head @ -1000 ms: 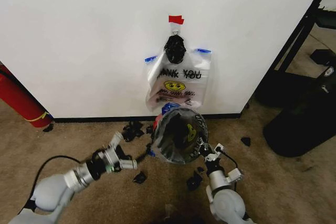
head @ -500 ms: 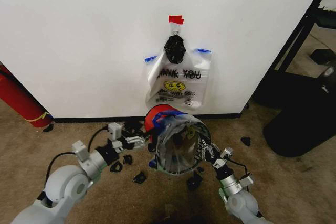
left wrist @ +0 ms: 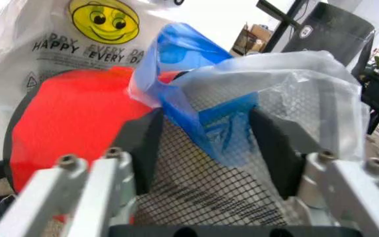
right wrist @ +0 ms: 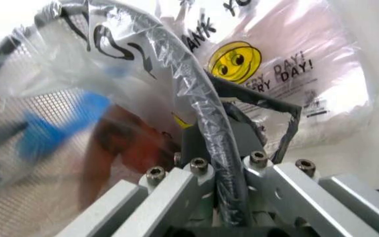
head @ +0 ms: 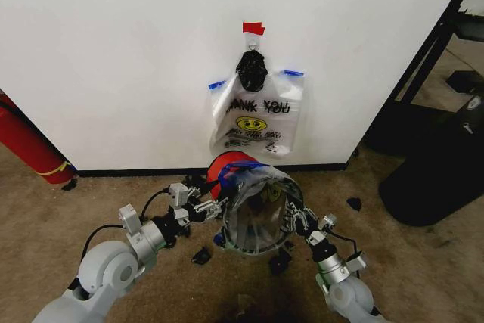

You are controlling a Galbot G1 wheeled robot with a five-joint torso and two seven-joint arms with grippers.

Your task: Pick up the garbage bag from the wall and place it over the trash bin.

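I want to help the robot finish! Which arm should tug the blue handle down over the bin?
The left, probably. The left tool is open around the blue handle. The right tool is shut on the bin rim, holding it tilted.

A see-through plastic garbage bag [head: 255, 117] with blue handles, black "THANK YOU" lettering and a yellow smiley hangs on the plain white wall [head: 121, 51], a red tape piece [head: 253, 28] at 12 o'clock above it and a black knotted lump [head: 251, 71] just beneath that. Below, a black mesh trash bin [head: 253, 213] with a red base wears clear plastic with a blue handle. Both silver grippers flank it on tan carpet [head: 423, 262].
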